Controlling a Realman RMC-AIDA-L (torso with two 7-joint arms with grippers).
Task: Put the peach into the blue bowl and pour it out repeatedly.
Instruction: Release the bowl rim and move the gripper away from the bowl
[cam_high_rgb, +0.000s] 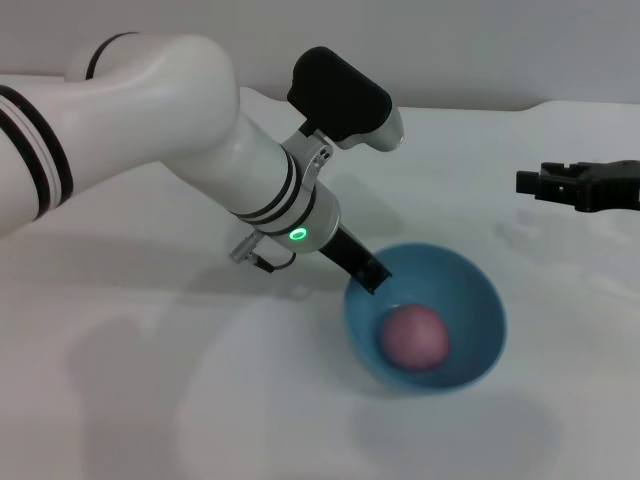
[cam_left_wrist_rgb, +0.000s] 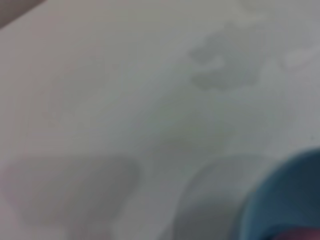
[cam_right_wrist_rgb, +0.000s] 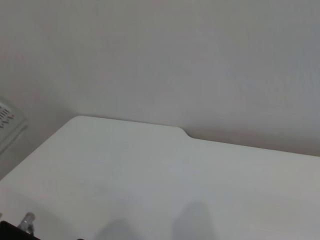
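Observation:
The blue bowl (cam_high_rgb: 470, 290) sits right of the table's centre, upright, so its opening faces up. The pink-red peach (cam_high_rgb: 413, 337) lies inside it, low against the near wall. My left gripper (cam_high_rgb: 368, 275) reaches down from the left and is shut on the bowl's left rim, with one black finger (cam_high_rgb: 355, 258) showing at the edge. In the left wrist view the blue bowl (cam_left_wrist_rgb: 287, 200) fills the lower right corner, with a pink sliver of the peach (cam_left_wrist_rgb: 300, 235) at the frame's edge. My right gripper (cam_high_rgb: 545, 184) hangs parked at the far right, away from the bowl.
The white table (cam_high_rgb: 150, 380) spreads around the bowl, with the bowl's shadow on it. Its far edge meets a pale wall (cam_right_wrist_rgb: 200, 60). The big white left arm (cam_high_rgb: 150, 110) crosses the upper left of the scene.

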